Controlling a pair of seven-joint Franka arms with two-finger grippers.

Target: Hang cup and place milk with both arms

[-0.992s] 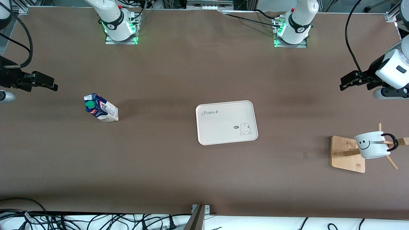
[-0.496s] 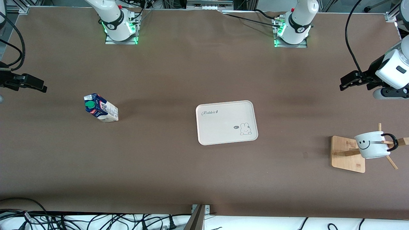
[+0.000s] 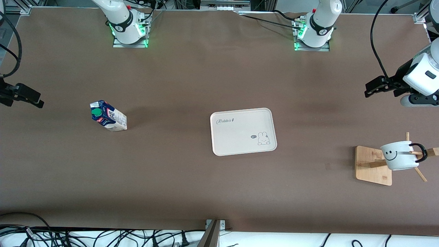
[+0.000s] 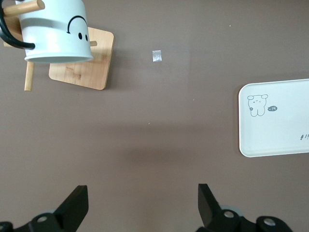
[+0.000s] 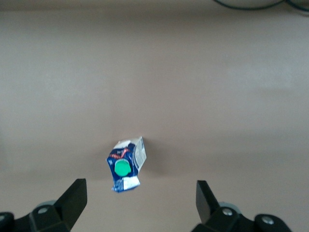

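The cup, white with a black smiley, hangs by its black handle on a peg of a wooden rack at the left arm's end of the table. In the left wrist view the cup shows far from my left gripper, which is open and holds nothing. That left gripper hovers over bare table, apart from the rack. The milk stands on the table toward the right arm's end. My right gripper is open and empty over the table's end. The right wrist view shows the milk below the right gripper.
A cream tray with a rabbit drawing lies mid-table between milk and rack; its edge shows in the left wrist view. A small pale mark lies on the brown cover beside the rack. Cables run along the front edge.
My right gripper has drawn back toward the right arm's end of the table, away from the milk. The left arm, cup, milk and tray have not moved.
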